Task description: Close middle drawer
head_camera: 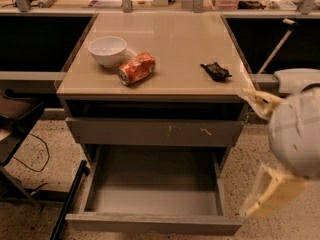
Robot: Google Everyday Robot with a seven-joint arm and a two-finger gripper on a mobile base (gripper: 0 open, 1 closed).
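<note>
The middle drawer [152, 225] is pulled out wide at the bottom of the cabinet. Its plain grey front faces me and its shallow grey tray [155, 184] holds nothing. Above it sits the shut grey drawer front with pale scratch marks [155, 132]. My gripper [252, 151] hangs at the right of the view, beside the cabinet's right front corner and apart from the drawer. Its two pale fingers [272, 191] are spread wide with nothing between them.
On the beige cabinet top [170, 39] stand a white bowl [107, 50], a crushed orange can [136, 68] and a small black object [215, 71]. A dark chair and a black bar [67, 199] stand on the speckled floor at the left. Dark counters flank the cabinet.
</note>
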